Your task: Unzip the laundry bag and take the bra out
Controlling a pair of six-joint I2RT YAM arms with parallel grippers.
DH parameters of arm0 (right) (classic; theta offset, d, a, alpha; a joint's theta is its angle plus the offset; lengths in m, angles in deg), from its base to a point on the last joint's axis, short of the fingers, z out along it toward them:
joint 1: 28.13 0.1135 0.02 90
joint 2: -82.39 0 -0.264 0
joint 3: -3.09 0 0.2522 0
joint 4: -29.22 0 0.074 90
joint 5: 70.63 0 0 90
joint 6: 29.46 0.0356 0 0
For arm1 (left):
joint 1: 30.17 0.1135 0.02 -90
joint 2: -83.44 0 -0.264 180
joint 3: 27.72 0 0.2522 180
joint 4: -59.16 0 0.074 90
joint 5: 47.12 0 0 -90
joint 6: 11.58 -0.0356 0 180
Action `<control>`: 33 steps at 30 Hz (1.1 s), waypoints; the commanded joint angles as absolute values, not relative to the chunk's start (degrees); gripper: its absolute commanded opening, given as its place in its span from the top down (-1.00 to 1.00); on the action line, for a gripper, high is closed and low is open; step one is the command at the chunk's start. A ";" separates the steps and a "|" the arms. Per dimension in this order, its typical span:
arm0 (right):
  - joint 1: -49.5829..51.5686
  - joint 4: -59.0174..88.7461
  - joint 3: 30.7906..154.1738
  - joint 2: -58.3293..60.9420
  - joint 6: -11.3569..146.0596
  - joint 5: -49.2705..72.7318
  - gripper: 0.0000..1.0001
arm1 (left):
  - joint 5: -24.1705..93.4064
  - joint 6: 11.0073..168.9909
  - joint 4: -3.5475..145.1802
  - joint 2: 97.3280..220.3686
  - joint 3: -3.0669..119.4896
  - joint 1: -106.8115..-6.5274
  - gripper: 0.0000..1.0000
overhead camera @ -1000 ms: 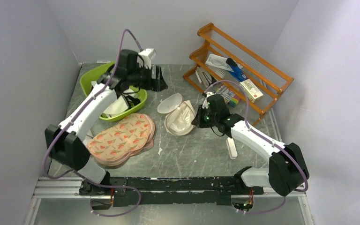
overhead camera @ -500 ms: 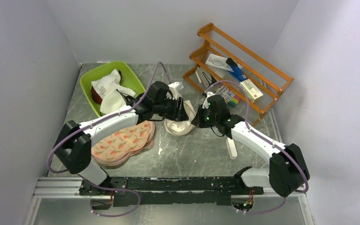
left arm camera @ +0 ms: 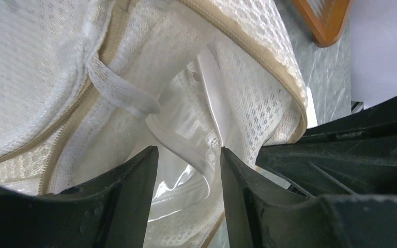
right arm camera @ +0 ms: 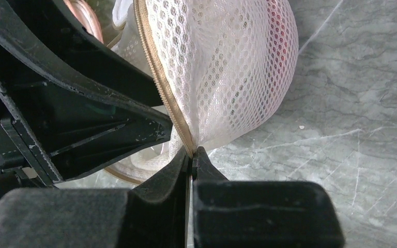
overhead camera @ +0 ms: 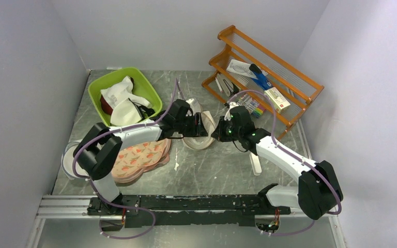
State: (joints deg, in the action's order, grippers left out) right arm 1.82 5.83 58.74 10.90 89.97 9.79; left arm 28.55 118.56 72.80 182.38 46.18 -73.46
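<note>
Pinching the zipper rim of the laundry bag (overhead camera: 196, 143) with my closed right jaws, on the table (overhead camera: 212, 170) at the frame's centre, I have my left jaws half apart inside its mouth, and cannot tell whether they grip.

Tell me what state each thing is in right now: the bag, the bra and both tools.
laundry bag, unzipped, mouth open
bra, still inside the laundry bag
left tool, open, inside the bag's mouth
right tool, shut on the bag's zip edge
</note>
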 commanded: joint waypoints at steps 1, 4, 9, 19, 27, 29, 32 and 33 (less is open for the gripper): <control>1.50 7.25 58.74 11.07 89.94 8.51 1.00 | 32.15 120.37 67.57 182.41 44.97 -73.41 -0.23; 1.50 7.84 58.38 11.13 89.98 7.78 1.00 | 32.14 120.52 67.02 183.40 44.78 -73.41 -0.17; 1.55 8.22 57.99 11.15 90.18 7.50 1.00 | 30.29 120.09 66.51 185.28 46.79 -73.41 0.00; 1.51 7.65 58.33 10.67 90.16 8.28 1.00 | 28.89 118.60 65.58 183.43 46.52 -73.41 0.51; 1.57 8.12 57.30 11.07 90.12 10.06 1.00 | 31.31 114.83 68.16 173.95 45.71 -73.40 0.86; 1.53 8.97 56.73 11.39 90.96 11.00 1.00 | 29.08 113.91 66.57 171.30 44.63 -73.41 0.86; 1.57 10.46 56.11 11.72 92.38 11.74 1.00 | 25.91 112.35 65.91 167.21 43.39 -73.41 0.86; 1.56 10.85 56.13 11.68 92.63 11.80 1.00 | 25.03 112.15 65.17 165.58 42.67 -73.41 0.86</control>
